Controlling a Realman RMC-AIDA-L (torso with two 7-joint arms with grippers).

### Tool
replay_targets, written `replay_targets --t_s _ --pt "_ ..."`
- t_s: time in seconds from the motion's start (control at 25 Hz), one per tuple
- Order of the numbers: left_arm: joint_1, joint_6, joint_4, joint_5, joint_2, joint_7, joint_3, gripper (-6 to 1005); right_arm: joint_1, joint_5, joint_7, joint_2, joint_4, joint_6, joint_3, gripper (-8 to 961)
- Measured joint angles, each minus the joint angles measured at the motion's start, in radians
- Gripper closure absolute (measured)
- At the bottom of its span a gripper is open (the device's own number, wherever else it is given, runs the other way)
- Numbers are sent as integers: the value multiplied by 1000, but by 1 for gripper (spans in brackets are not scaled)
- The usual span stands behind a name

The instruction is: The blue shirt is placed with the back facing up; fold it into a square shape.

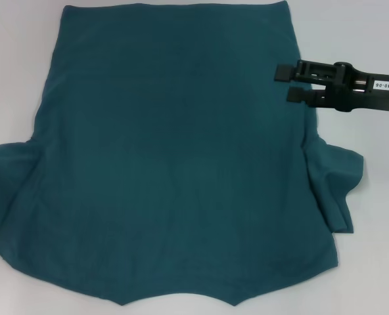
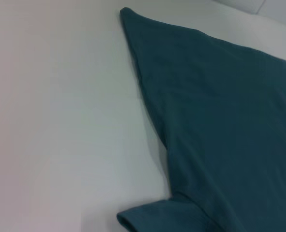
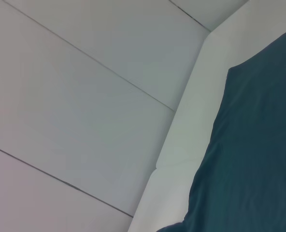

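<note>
Plain dark teal-blue shirt (image 1: 175, 157), black right pincer (image 1: 288, 84), white table (image 1: 378, 230)

You see the blue shirt (image 1: 175, 151) spread flat on the white bench (image 1: 23, 65), plain dark teal side up, no print showing. The hem runs straight along the far edge; the neckline sits at the near edge. The short sleeve on the left lies flared outward; the one on the right is rumpled into folds. The body cloth is mostly smooth, with faint creases only.
</note>
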Motion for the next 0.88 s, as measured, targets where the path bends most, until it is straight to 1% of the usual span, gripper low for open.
replay_targets --t_s 0.08,0.12,0.24,0.44,0.68,0.88 --pt "-27 6 24 55 8 -10 5 1001 0 0 0 0 0 -1 0 30" --pt "-27 6 24 55 8 -10 5 1001 0 0 0 0 0 -1 0 30" --pt "-52 10 52 116 16 -37 29 1001 0 1 1 0 0 -2 0 30" --pt "-80 4 94 169 19 -68 83 1000 1 1 2 0 0 -2 0 29" --pt "-108 -11 106 198 23 -78 107 1000 4 1 2 0 0 -2 0 29" --pt "-110 2 140 200 23 -111 140 1000 2 1 2 -1 0 -2 0 29"
